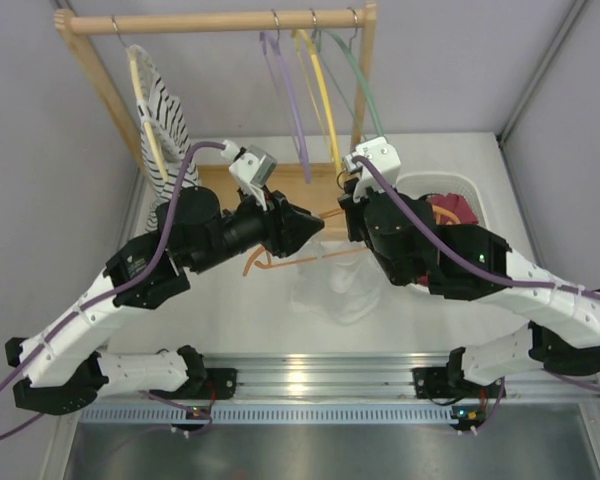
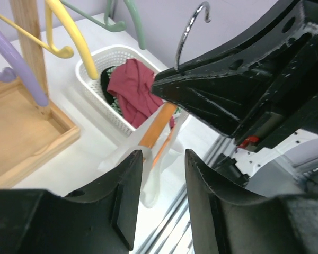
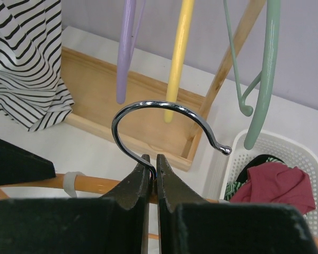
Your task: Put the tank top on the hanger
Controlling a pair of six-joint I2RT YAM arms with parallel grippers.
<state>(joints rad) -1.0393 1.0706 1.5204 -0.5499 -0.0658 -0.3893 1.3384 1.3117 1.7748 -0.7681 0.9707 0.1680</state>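
The dressing step is under way. The right gripper is clamped shut at the root of the metal hook, so the orange hanger is held up off the table, hook pointing to twelve o'clock toward the wooden rack.

One white strap is seen looped over the hanger's arm at nine o'clock from that grip. The rest of the tank top is draped down at six o'clock, hanging in the air between the two arms.

In the left wrist view, the left gripper is parted, a clear gap showing between the fingers. A fold of white fabric sits in that gap, close to one finger. No pinch can be made out, so it is judged to be holding nothing firm.

One shoulder looks seated; the other is judged not yet on.

Next, the loose side has to be pinched and drawn over the hanger's free end at three o'clock, while the hook is kept steady. The thin cloth is likely to slip or drag the seated strap off. The white basket at three o'clock needs to be kept clear of.
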